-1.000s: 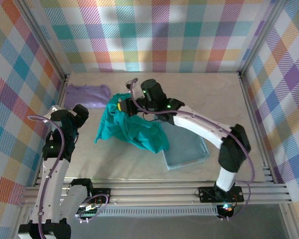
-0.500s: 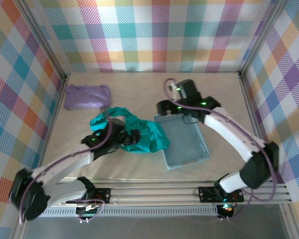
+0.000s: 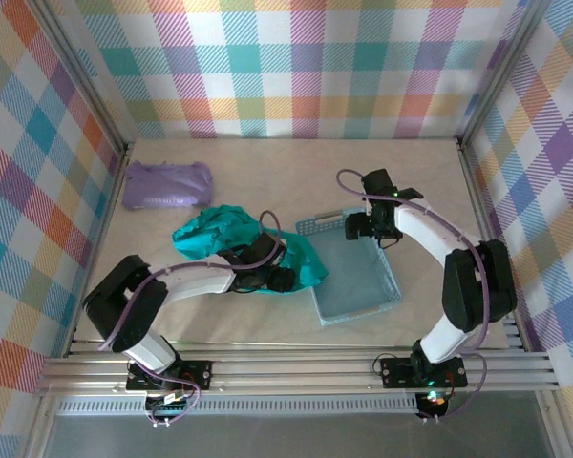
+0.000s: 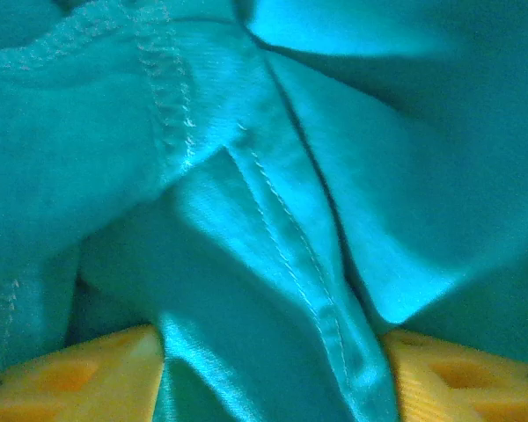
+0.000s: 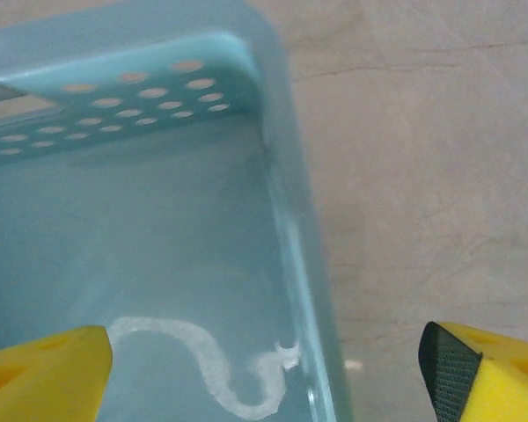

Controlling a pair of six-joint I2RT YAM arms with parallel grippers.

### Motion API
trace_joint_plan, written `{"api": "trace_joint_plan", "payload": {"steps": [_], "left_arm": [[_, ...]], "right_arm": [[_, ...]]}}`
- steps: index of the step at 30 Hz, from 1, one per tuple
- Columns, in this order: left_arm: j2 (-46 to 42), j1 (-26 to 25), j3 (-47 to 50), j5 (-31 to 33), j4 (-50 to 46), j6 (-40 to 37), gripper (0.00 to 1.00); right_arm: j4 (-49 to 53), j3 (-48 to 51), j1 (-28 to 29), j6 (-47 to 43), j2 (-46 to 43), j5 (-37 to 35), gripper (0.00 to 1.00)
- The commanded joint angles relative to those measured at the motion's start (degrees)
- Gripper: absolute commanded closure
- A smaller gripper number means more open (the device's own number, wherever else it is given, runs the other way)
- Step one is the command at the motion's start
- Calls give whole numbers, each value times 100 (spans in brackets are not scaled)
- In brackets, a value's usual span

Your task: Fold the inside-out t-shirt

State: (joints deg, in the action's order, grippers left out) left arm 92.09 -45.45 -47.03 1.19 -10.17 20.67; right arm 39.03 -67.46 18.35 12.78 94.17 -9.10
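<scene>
The inside-out t-shirt [image 3: 220, 234] is crumpled on the surface [image 3: 267, 172] against the basket's [image 3: 363, 286] left side. The left arm [image 3: 186, 280] is stretched low towards the basket, cloth bunched inside the left pincer [image 3: 280, 279], grip not discernible. The right pincer [image 3: 355, 227] is held wide over the basket's right wall.

Counted 1 teal t-shirt [image 3: 210, 234] bunched at the left gripper [image 3: 283, 279], 1 light blue basket [image 3: 323, 226] right under the right gripper [image 3: 356, 227], and 1 folded lavender garment [image 3: 165, 184] well off to the left gripper's far-left side. There were 2 arms and 2 grippers, each showing 2 yellow fingers [image 4: 70, 378]. There was 1 table [image 3: 267, 162].
</scene>
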Motion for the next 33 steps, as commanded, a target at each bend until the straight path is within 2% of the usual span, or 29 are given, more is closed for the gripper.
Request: {"api": "trace_joint_plan", "payload": {"steps": [1, 4, 9, 11, 15, 19, 21, 24, 26, 28, 29, 30, 33], "left_arm": [[294, 111, -225, 989, -148, 247, 57], [328, 270, -207, 1795, -217, 462, 72], [208, 887, -73, 1859, 190, 847, 84], [232, 1136, -154, 1781, 276, 876, 84], [284, 1293, -464, 1449, 336, 647, 83], [335, 1284, -586, 948, 438, 603, 79], [298, 1276, -616, 828, 374, 615, 76], [93, 1276, -545, 747, 352, 682, 69], [-74, 1276, -508, 716, 311, 682, 64], [-205, 1276, -499, 712, 252, 679, 59], [-270, 1276, -498, 714, 216, 668, 58], [-324, 1280, -503, 697, 186, 649, 55], [-448, 1276, -487, 687, 165, 581, 50]], "right_arm": [[-132, -302, -221, 12, 397, 153, 20], [114, -682, -376, -60, 810, -253, 43], [305, -1357, -1001, -662, 1301, -1101, 69], [276, -1668, -1263, -1020, 1463, -1435, 75], [-147, -2601, -1776, -1895, 2064, -2084, 77], [242, -4141, -1933, -2184, 2890, -2763, 67], [628, -4459, -1825, -1903, 2801, -2444, 57], [410, -3563, -1339, -1311, 1905, -1292, 34], [75, -2748, -963, -929, 1351, -378, 24], [-224, -2184, -645, -519, 1141, 354, 17], [-296, -2051, -513, -351, 1166, 494, 9], [-299, -2043, -434, -205, 1255, 519, 5], [-564, -2027, -358, 98, 1497, 883, 3]]}}
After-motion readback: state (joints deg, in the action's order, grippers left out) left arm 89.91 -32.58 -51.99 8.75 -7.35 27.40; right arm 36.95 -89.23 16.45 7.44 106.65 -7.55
